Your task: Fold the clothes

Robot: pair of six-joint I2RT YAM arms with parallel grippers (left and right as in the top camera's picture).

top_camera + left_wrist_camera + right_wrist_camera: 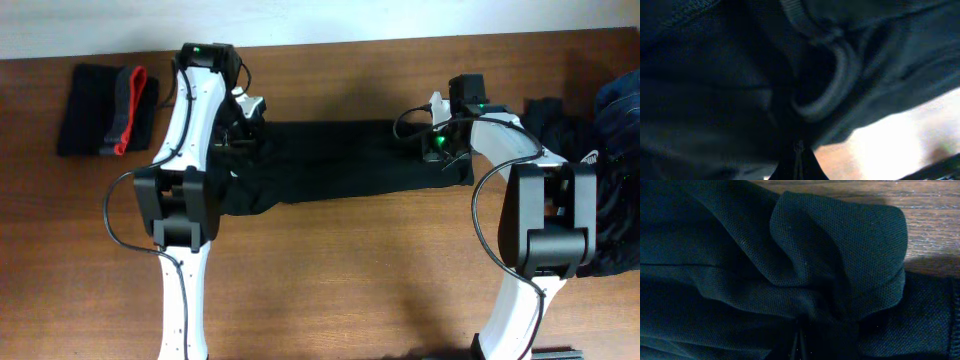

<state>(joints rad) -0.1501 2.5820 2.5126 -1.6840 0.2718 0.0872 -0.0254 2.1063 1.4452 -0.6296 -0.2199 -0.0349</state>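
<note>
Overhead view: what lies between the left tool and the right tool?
A black garment spread flat fills the stretch from the left tool to the right tool, seen in the overhead view.

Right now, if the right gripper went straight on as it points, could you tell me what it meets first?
The black garment itself: the right gripper is shut on it, and a bunched fold rises directly ahead. Wooden table seems to lie beyond, though depth is unclear.

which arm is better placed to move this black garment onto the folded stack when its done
Left, probably. The left claw pinches the black garment at the end nearest the folded stack. The right claw holds the far end, beside the unfolded pile.
</note>
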